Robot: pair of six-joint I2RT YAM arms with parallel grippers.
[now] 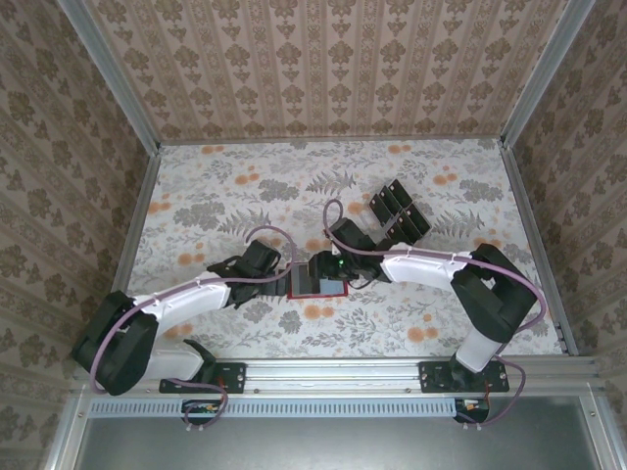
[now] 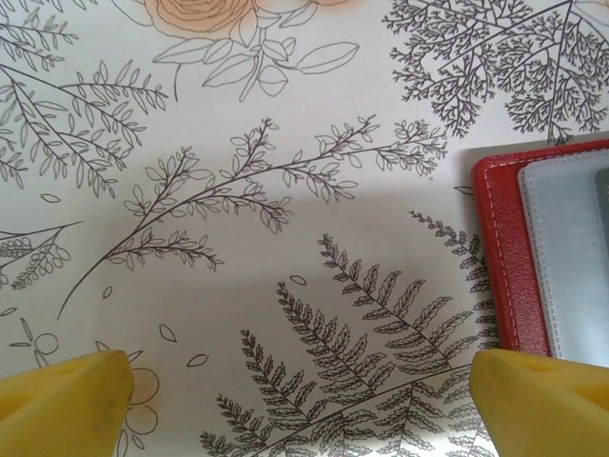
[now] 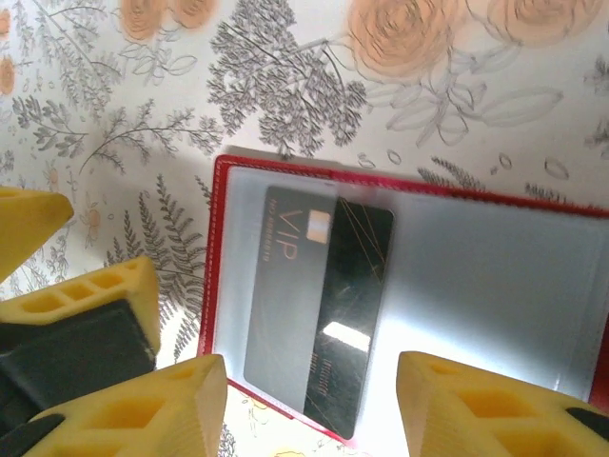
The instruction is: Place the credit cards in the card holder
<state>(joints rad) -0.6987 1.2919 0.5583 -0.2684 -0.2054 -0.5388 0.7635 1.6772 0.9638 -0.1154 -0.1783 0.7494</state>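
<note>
Wallet (image 1: 319, 286) lies open on the flowered table (image 1: 441, 323), near its middle, between my two arms. From above, both claws sit right at it, one at its left edge and the other over its top edge.

My left claw (image 2: 303, 409) is spread wide. Its yellow fingertips (image 2: 62, 405) sit in the bottom corners of the wrist view, with only printed tabletop between them. The wallet's red stitched border and greyish inner face come in at the right of that view, just beside the right-hand tip. I cannot tell whether the two touch.

My right claw (image 3: 314, 409) hangs above the open wallet with its jaws apart and nothing clamped. In the gap below them one dark card (image 3: 319, 314) lies flat on the pale inner face, close to the wallet's left border. It carries "VIP" in gold and a small chip. Its left part looks hazy, as if under a clear sleeve, its right part is dark and glossy, and its lower end reaches near the wallet's rim. As far as I can see, neither finger touches it. More yellow blocks show at the left edge of that view, and I cannot tell whose they are.

Several black cards (image 1: 397, 211) rest in two side-by-side rows on the table beyond the right arm, toward the back right, well apart from the wallet.
</note>
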